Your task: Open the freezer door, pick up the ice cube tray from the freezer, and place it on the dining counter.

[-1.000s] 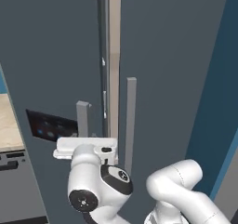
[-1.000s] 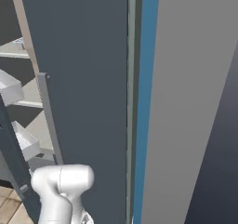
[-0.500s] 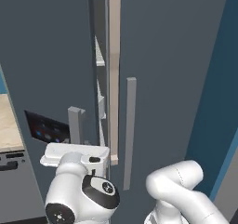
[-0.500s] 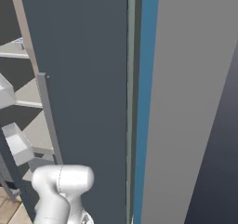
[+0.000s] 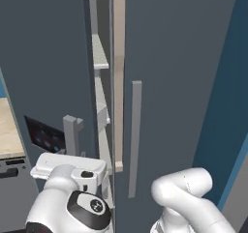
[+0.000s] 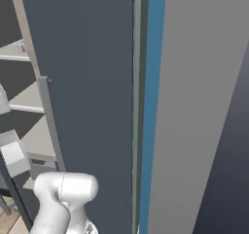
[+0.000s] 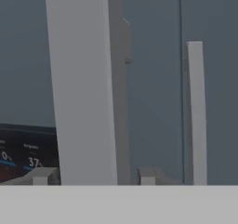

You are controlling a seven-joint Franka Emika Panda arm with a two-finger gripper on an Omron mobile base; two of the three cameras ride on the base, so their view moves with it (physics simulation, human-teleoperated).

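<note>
I am working on the first step, opening the freezer door (image 5: 48,58). My end effector (image 7: 93,175) is half-spread around the door's grey bar handle (image 7: 83,88). One fingertip (image 7: 42,175) is sitting at each side of the bar, and they appear to be gripping it. The door is standing ajar, with its black display (image 5: 46,136) just beside the handle. Through the narrow gap I am seeing the light grey shelves (image 5: 99,58) of the freezer.

Next, I judge, I am needing to pull the handle along the door's arc, away from the cabinet. The gap has to be wide enough for my arm to reach in. I am expecting the ice cube tray somewhere on those shelves, but the gap is too slim to tell.

The plain door (image 5: 184,58) with its own long handle (image 5: 135,135) is standing close on the right. My elbow is crowding it, so the swing is needing care.
</note>
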